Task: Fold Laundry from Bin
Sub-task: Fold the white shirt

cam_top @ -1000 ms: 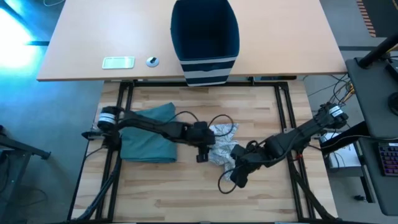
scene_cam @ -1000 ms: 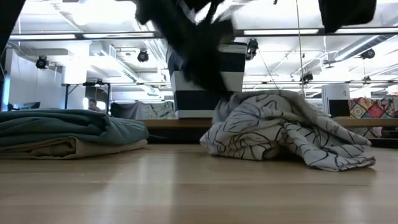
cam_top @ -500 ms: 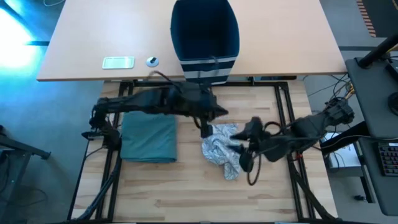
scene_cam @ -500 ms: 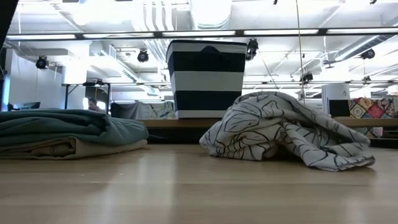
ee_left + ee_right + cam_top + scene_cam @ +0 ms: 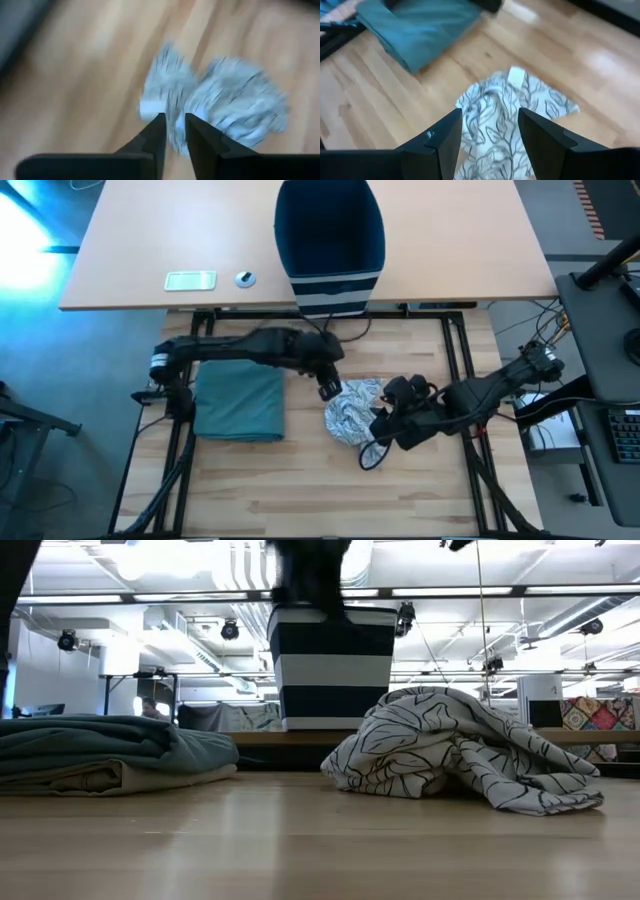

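Pale wood-plank counter (image 5: 300, 490) on a dark frame; second tan counter (image 5: 150, 240) behind it carries the striped navy bin (image 5: 330, 245) and a small white device (image 5: 190, 280). Open ceiling with strip lights and ducts beyond. Folded teal garment (image 5: 238, 402) over a beige one (image 5: 90, 778), left side. Crumpled white leaf-print cloth (image 5: 350, 412) mid-counter. Left hand (image 5: 328, 389) above its edge, fingers nearly pressed together, holding nothing. Right hand (image 5: 382, 420) beside the cloth, fingers spread, empty.
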Controlling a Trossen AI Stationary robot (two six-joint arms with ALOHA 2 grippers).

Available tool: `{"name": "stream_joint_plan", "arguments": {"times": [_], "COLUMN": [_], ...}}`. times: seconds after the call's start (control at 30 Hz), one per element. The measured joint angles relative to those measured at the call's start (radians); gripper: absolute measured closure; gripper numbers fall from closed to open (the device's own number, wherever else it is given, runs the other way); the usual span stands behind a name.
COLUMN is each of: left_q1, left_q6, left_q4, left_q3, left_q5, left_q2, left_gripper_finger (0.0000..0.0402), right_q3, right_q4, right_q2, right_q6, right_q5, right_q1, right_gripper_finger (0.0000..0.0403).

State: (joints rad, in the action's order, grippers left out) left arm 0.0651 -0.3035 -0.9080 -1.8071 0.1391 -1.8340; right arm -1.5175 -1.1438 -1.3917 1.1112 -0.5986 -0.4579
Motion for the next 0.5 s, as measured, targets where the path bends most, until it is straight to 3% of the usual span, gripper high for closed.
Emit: {"name": "stream_joint_plan", "arguments": {"times": [0.23, 0.5], "left_q1": [0.032, 0.055], "left_q6": [-0.324, -0.528], "left_q4": [0.167, 0.397], "left_q3": [0.313, 0.456], "left_q5": [-0.132, -0.13], "left_q2": [-0.073, -0.093], "left_gripper_finger": [0.0271, 0.0239], "right_q3": [0.006, 0.006], "right_q4": [-0.012, -0.035], "right_q2": [0.008, 0.029], "right_q6": [-0.019, -0.133], "right_q5": [0.05, 0.046], "right_q1": [-0.007, -0.004], "right_gripper_finger": [0.0211, 0.0211]}}
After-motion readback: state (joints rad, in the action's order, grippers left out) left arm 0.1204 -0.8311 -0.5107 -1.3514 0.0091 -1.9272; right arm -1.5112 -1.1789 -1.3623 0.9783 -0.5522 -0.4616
